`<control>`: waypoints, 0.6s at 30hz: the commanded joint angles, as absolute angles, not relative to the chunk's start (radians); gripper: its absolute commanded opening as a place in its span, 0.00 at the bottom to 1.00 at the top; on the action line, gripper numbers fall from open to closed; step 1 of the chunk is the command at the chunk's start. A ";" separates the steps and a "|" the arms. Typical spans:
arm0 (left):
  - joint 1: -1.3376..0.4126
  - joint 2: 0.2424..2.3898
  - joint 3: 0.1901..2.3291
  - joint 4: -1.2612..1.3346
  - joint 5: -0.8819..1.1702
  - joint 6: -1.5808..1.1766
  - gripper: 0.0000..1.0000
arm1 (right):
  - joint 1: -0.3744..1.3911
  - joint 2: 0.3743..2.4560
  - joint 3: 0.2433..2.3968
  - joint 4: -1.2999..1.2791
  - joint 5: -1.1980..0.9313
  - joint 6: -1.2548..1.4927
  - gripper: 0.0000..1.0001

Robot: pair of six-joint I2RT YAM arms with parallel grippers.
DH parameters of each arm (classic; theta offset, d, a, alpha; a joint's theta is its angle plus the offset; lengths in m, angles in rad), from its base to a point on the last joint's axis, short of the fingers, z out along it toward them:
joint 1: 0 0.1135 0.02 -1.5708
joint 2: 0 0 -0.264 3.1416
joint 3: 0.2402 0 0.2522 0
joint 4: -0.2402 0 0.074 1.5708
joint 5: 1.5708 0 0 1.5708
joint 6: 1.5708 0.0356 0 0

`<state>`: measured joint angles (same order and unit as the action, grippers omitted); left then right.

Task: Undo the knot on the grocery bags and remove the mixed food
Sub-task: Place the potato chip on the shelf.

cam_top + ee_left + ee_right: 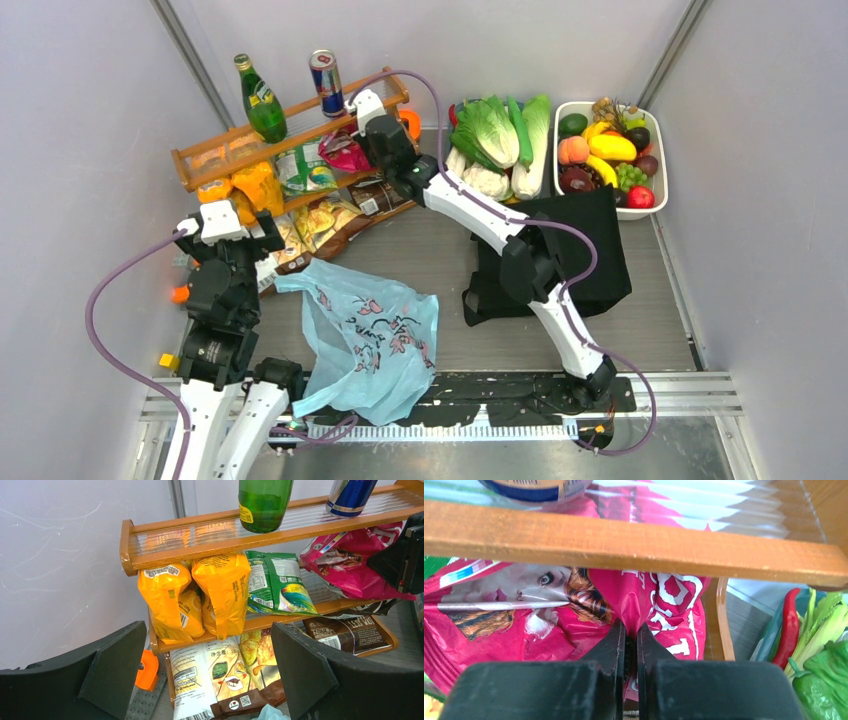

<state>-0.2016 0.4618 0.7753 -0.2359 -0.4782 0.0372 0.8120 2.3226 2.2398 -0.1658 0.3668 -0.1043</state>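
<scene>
The light-blue plastic grocery bag (365, 340) lies crumpled near my left arm, and the black fabric tote (585, 250) lies flat under my right arm. No knot is in view on either. My right gripper (630, 627) reaches into the wooden rack (290, 130) and is shut on a fold of the shiny pink-red snack packet (524, 615), seen from above as a pink-red packet (345, 152). My left gripper (207, 630) hangs open in front of the rack, holding nothing. Orange packs (200, 595), a green packet (277, 582) and a dark brown packet (350, 632) lie on the rack. Vegetables (500, 140) are piled at the back.
A green bottle (262, 100) and a drink can (325, 82) stand on the rack's top shelf. A white tray (658, 170) of fruit sits at the back right. Crisp packs (220, 675) lie on the rack's bottom shelf. Grey walls close in on both sides.
</scene>
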 commanded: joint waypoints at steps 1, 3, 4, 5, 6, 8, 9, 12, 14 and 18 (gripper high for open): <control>-0.196 0.460 0.782 -0.188 -0.467 0.032 1.00 | 0.804 2.331 2.350 -0.007 0.384 -0.165 0.06; -0.196 0.461 0.783 -0.189 -0.468 0.033 1.00 | 0.802 2.345 2.356 0.009 0.385 -0.175 0.10; -0.196 0.460 0.783 -0.189 -0.467 0.032 1.00 | 0.802 2.352 2.355 0.017 0.384 -0.182 0.12; -0.196 0.460 0.782 -0.189 -0.467 0.031 0.99 | 0.802 2.356 2.352 0.026 0.385 -0.185 0.14; -0.197 0.461 0.782 -0.190 -0.467 0.030 1.00 | 0.802 2.360 2.347 0.027 0.384 -0.187 0.19; -0.196 0.463 0.782 -0.190 -0.464 0.031 1.00 | 0.802 2.358 2.335 0.030 0.384 -0.185 0.30; -0.196 0.463 0.782 -0.190 -0.464 0.031 1.00 | 0.802 2.354 2.327 0.036 0.382 -0.184 0.34; -0.196 0.464 0.783 -0.191 -0.463 0.031 1.00 | 0.802 2.320 2.258 0.071 0.379 -0.178 0.48; -0.196 0.462 0.782 -0.192 -0.463 0.032 0.99 | 0.802 2.293 2.207 0.124 0.375 -0.177 0.53; -0.196 0.463 0.781 -0.192 -0.462 0.032 1.00 | 0.807 2.254 2.147 0.153 0.366 -0.185 0.58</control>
